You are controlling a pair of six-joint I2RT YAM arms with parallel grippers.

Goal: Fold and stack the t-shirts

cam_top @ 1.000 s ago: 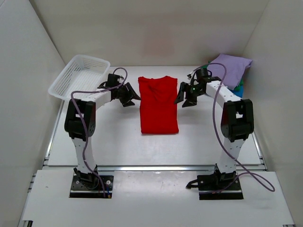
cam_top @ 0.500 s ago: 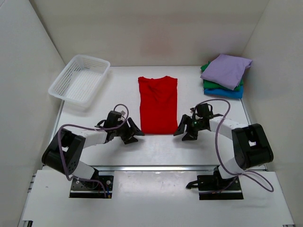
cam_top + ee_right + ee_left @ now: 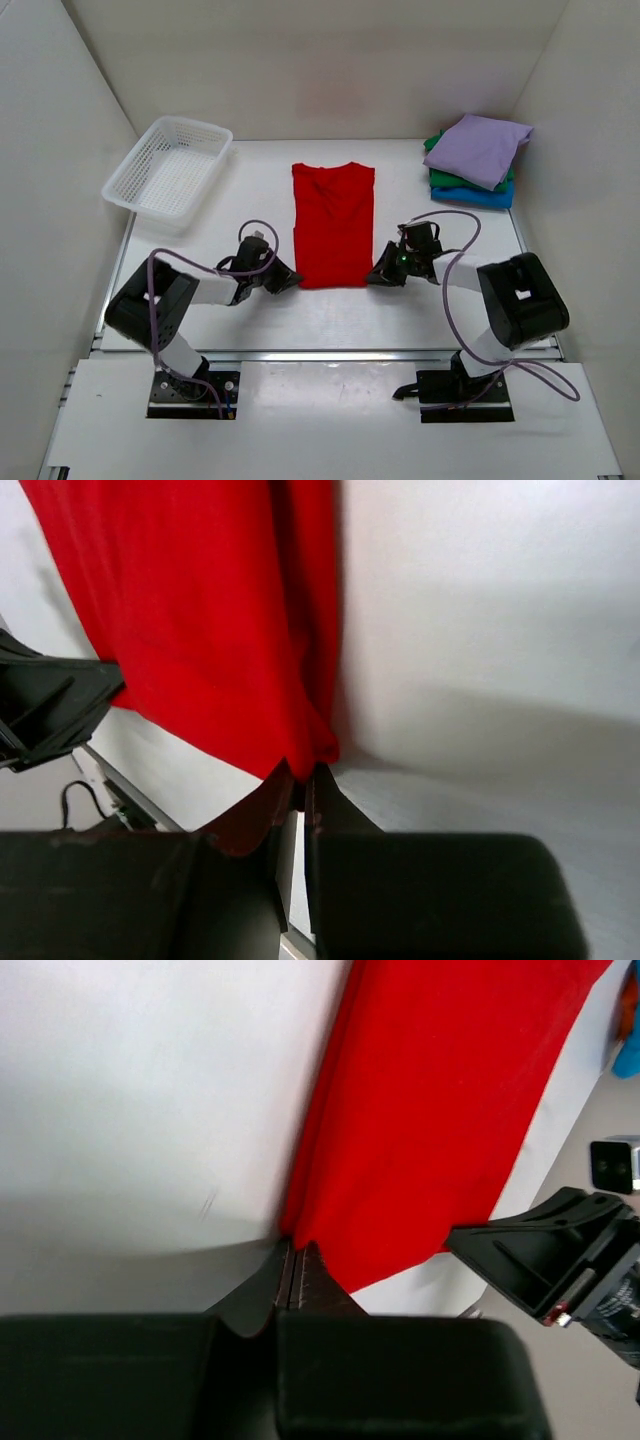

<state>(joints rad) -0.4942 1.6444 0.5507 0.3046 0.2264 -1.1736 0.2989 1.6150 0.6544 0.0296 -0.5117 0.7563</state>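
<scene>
At the centre of the tabletop (image 3: pixel 250 190) the red shirt (image 3: pixel 334 222) lies flat as a long narrow strip, sleeves tucked in, collar end toward the back and hem toward the arms. The lengthwise folds look done; the crosswise fold and the move to the pile are left, by my reading. The left pincer (image 3: pixel 286 279) is clamped on the near left hem corner, and its wrist view shows the jaws pressed together with red cloth nipped at their tip. The right pincer (image 3: pixel 381 275) grips the near right corner the same way. Both sit low against the surface. Beyond the collar there is bare tabletop, so the hem could likely be carried over toward the far end without meeting anything. At the far right corner the lavender shirt (image 3: pixel 483 148) tops a folded pile with the green shirt (image 3: pixel 436 143) and the blue shirt (image 3: pixel 470 196) under it, close to the side wall (image 3: pixel 580 150), so room there is tight. The white basket (image 3: pixel 131 158) stands at the far left, well apart from the shirt.
</scene>
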